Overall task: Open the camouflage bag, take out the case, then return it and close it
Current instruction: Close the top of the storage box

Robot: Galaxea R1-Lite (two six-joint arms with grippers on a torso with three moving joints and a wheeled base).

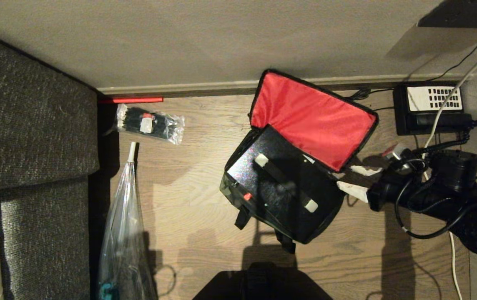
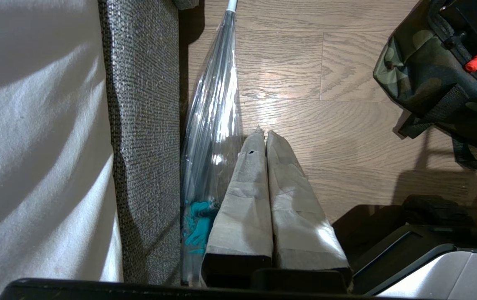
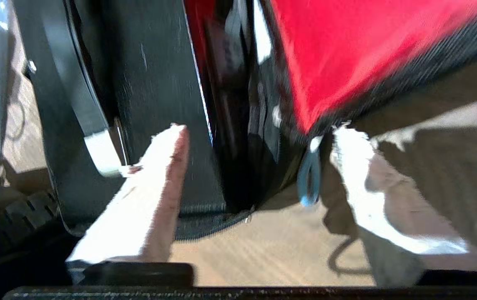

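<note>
The camouflage bag [image 1: 238,187] sits on the wood floor [image 1: 188,200] w/ its red-lined lid flipped up toward the wall. The case [image 1: 280,179] lies inside it, handle up. The right gripper [image 1: 357,180] is just beside the bag's right end, fingers [image 3: 155,183] apart, holding nothing. Left gripper [image 2: 265,137] hangs by the sofa [image 2: 142,125], fingers together.

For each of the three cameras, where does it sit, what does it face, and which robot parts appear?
Head view: high up, looking down at the floor, the open camouflage bag holding the case; right gripper beside the bag.
Left wrist view: behind the shut left gripper, facing floor, sofa and clear plastic umbrella.
Right wrist view: behind the open right gripper, facing the bag's corner.
Shared: all show the bag.
</note>
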